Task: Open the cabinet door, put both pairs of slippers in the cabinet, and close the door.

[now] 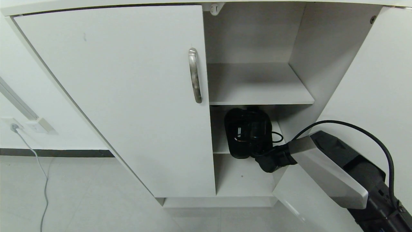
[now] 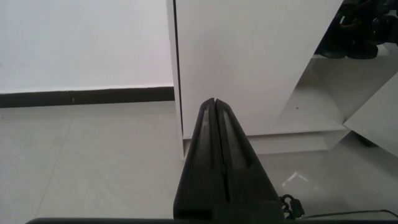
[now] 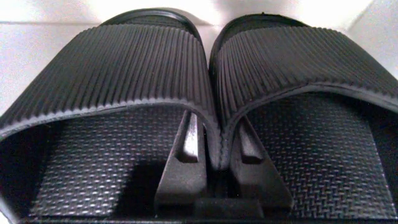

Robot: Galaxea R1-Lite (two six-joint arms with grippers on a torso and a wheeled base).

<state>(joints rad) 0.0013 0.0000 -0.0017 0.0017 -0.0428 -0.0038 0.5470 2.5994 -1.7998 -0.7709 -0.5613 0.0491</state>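
A pair of black ribbed slippers point(image 1: 248, 132) sits at the middle shelf inside the white cabinet point(image 1: 257, 83), below the upper shelf. My right gripper point(image 3: 216, 158) reaches in from the right and is opening around the two slippers' inner edges, with them still between its fingers point(image 3: 186, 155). The slippers point(image 3: 143, 68) lie side by side, toes pointing away. The left door point(image 1: 128, 96) with its metal handle point(image 1: 194, 75) is closed; the right door point(image 1: 370, 96) stands open. My left gripper point(image 2: 214, 104) is shut on nothing, low above the floor, facing the cabinet's closed door point(image 2: 249, 62).
A wall socket point(image 1: 14, 127) with a grey cable point(image 1: 42, 174) trailing onto the tiled floor is at the far left. The open right door's lower edge point(image 1: 305, 199) juts out beside my right arm. The upper shelf holds nothing.
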